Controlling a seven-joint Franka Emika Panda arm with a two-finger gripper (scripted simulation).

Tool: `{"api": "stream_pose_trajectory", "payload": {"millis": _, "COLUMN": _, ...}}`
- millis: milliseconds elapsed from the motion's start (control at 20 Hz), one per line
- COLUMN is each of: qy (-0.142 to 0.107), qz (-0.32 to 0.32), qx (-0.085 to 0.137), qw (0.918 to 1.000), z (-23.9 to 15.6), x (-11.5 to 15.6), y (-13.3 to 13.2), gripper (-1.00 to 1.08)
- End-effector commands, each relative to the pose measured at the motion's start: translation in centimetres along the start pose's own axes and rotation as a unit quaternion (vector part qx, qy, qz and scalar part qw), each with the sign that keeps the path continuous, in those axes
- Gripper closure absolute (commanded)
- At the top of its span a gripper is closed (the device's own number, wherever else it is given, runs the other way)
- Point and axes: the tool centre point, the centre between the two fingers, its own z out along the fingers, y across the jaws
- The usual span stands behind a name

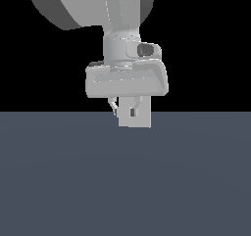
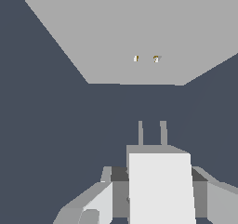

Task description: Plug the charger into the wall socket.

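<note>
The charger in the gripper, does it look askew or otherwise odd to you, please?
Nothing stands out: the charger sits straight in the gripper, its two prongs pointing toward the wall socket, apart from it.

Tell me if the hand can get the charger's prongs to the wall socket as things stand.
Probably yes. In the wrist view the hand holds the charger, prongs aimed at the wall socket, with only bare floor between them. The prongs sit slightly off the two holes, so some alignment seems needed.

The arm hangs straight down, its tool (image 1: pixel 128 110) clamped with both fingers (image 1: pixel 113 105) pressed against a held block.
</note>
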Motion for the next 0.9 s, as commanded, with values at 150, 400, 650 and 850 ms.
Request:
{"api": "stream_pose_trajectory", "payload": {"millis": 150, "qy": -0.001, "qz": 0.009, "qx": -0.001, "qw": 1.0000, "z": -0.3, "x": 0.6, "y": -0.3, "gripper": 1.08}}
{"api": "stream_pose_trajectory", "payload": {"millis": 400, "qy": -0.001, "qz": 0.008, "qx": -0.001, "qw": 1.0000, "z": -0.3, "x": 0.6, "y": -0.3, "gripper": 1.08}}
{"api": "stream_pose_trajectory", "payload": {"millis": 650, "qy": -0.001, "qz": 0.008, "qx": -0.001, "qw": 1.0000, "z": -0.2, "x": 1.1, "y": -0.3, "gripper": 1.08}}
{"api": "stream_pose_trajectory", "payload": {"millis": 850, "qy": -0.001, "qz": 0.008, "qx": -0.001, "qw": 1.0000, "z": 0.0, "x": 2.1, "y": -0.3, "gripper": 1.08}}
